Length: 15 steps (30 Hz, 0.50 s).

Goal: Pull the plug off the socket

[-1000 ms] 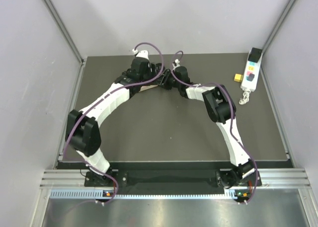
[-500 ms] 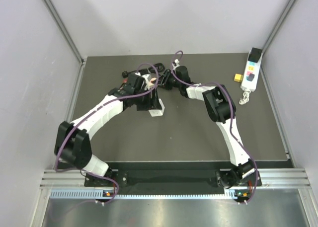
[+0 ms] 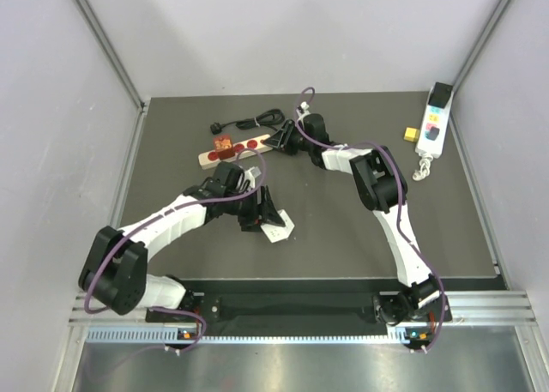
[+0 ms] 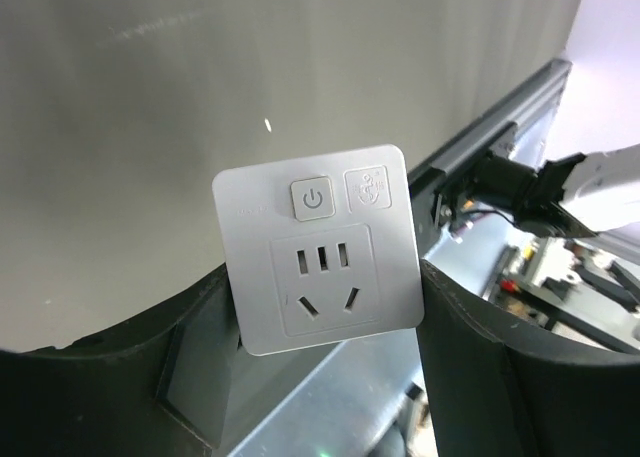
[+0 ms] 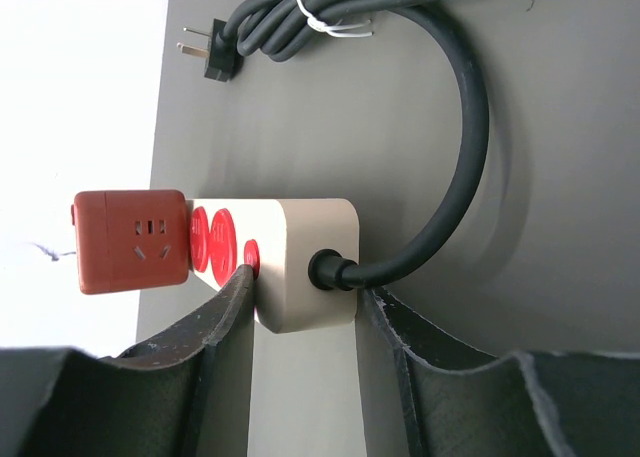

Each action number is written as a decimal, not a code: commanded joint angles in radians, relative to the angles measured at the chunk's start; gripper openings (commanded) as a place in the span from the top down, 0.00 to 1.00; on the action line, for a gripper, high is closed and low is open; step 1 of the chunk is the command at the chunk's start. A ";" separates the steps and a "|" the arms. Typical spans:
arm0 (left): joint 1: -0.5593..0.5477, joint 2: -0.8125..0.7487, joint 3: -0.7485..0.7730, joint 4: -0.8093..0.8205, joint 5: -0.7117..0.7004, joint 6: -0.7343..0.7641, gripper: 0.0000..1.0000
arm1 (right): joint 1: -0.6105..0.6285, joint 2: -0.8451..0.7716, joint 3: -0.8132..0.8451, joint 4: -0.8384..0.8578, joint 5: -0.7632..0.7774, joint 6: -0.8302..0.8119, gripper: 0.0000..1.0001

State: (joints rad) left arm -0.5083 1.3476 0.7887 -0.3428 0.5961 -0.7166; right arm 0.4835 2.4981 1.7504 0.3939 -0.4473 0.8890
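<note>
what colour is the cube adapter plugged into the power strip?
Orange-red adapter; clearest in the right wrist view.

You see a matt white square plastic plug (image 4: 320,277) and a smooth cream plastic power strip (image 5: 300,247).

Left end effector (image 3: 262,217) has drawn back from the power strip (image 3: 236,152) toward the near side, carrying the white plug (image 3: 276,230) well clear, leaving the strip uncovered from above.

White square plug (image 4: 318,247) in left claw (image 4: 322,289), apart from cream socket strip (image 5: 300,262)
</note>
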 commanded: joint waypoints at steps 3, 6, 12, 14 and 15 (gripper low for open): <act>-0.012 0.057 0.007 0.087 0.125 -0.034 1.00 | 0.013 -0.001 0.021 -0.069 0.007 -0.124 0.71; -0.013 0.103 0.009 0.097 0.143 -0.018 1.00 | 0.014 0.002 0.021 -0.069 0.004 -0.124 0.71; -0.013 0.209 0.069 0.071 0.154 0.015 1.00 | 0.013 0.002 0.021 -0.070 -0.002 -0.124 0.70; -0.012 0.243 0.099 0.032 0.150 0.038 1.00 | 0.013 0.001 0.023 -0.069 -0.002 -0.125 0.71; -0.013 0.251 0.112 0.013 0.142 0.049 0.97 | 0.015 0.002 0.023 -0.067 -0.002 -0.127 0.71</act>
State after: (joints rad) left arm -0.5182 1.5841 0.8303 -0.3187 0.7105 -0.7155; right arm 0.4831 2.4985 1.7504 0.3923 -0.4541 0.8810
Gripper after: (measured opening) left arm 0.685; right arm 0.370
